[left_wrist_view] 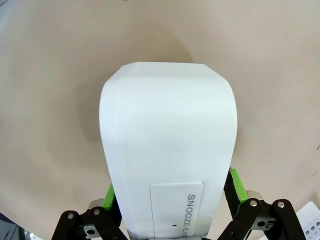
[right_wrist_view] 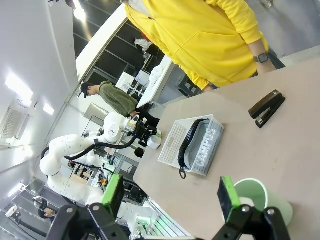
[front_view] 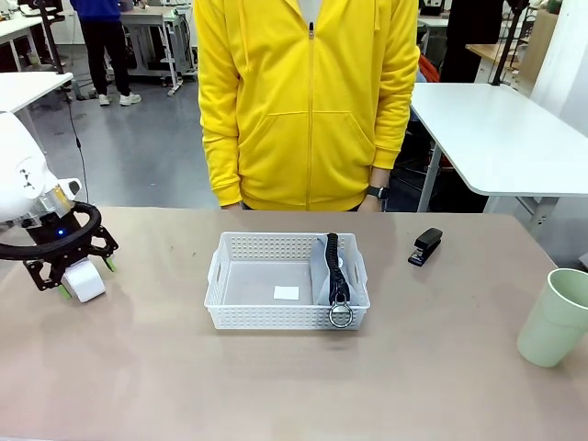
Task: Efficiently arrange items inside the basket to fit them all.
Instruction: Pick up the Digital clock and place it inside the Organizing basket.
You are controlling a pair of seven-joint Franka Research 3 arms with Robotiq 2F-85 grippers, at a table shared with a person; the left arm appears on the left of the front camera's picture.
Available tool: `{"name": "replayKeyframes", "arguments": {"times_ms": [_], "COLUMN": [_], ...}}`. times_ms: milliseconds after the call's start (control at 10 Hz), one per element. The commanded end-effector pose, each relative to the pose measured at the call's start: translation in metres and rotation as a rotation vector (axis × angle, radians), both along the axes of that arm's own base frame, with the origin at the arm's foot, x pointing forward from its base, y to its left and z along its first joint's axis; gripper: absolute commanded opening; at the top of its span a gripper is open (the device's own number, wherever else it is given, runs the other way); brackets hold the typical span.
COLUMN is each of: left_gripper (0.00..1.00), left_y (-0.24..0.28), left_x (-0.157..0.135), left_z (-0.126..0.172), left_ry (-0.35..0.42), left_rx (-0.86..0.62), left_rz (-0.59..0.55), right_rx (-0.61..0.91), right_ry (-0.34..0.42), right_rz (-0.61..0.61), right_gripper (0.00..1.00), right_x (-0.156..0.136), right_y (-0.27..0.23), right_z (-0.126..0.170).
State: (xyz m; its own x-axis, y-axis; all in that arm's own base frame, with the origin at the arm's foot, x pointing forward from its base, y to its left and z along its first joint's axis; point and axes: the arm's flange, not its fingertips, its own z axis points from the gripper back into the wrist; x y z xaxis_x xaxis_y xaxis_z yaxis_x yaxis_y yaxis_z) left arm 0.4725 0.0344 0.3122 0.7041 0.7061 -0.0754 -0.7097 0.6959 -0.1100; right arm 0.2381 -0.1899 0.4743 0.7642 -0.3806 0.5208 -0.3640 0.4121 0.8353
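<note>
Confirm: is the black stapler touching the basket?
Apart. The front view shows a strip of bare table between the stapler and the basket.

Basket (front_view: 276,317) sat mid-table (front_view: 276,390), before person (front_view: 308,101) at far side. Pouch (front_view: 329,271) stood on edge in basket's right end, ring (front_view: 341,315) at near wall. Stapler (front_view: 425,247) lay right of basket, apart. Cup (front_view: 554,320) stood farther right, nearer camera. Box (front_view: 88,285) sat far left on table, between fingers of left gripper (front_view: 86,277).

Bright, even overhead light; soft shadow beside white box (left_wrist_view: 167,150); ceiling lamps (right_wrist_view: 15,82) glare; wrist views bowed at edges.
</note>
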Motion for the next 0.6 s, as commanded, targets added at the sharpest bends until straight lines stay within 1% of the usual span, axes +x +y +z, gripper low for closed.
{"name": "replayKeyframes", "arguments": {"times_ms": [0, 300, 400, 500], "left_gripper": [1.00, 1.00, 0.44, 0.42], "left_y": [0.0029, 0.0026, 0.0020, 0.0013], "left_x": [-0.0007, 0.0017, 0.0036, 0.0036], "left_z": [-0.0024, -0.0044, -0.0054, -0.0050], "left_ry": [0.011, 0.008, 0.031, 0.037], "left_rx": [0.053, 0.054, 0.054, 0.055], "left_rz": [0.019, 0.018, 0.001, 0.003], "right_rx": [0.004, 0.004, 0.004, 0.004], "right_ry": [-0.034, -0.034, -0.034, -0.034], "right_rz": [0.000, 0.000, 0.000, 0.000], "right_gripper": [1.00, 1.00, 1.00, 1.00], "right_x": [0.0031, 0.0031, 0.0031, 0.0031], "right_y": [-0.0011, -0.0011, -0.0011, -0.0011], "right_z": [0.0027, 0.0027, 0.0027, 0.0027]}}
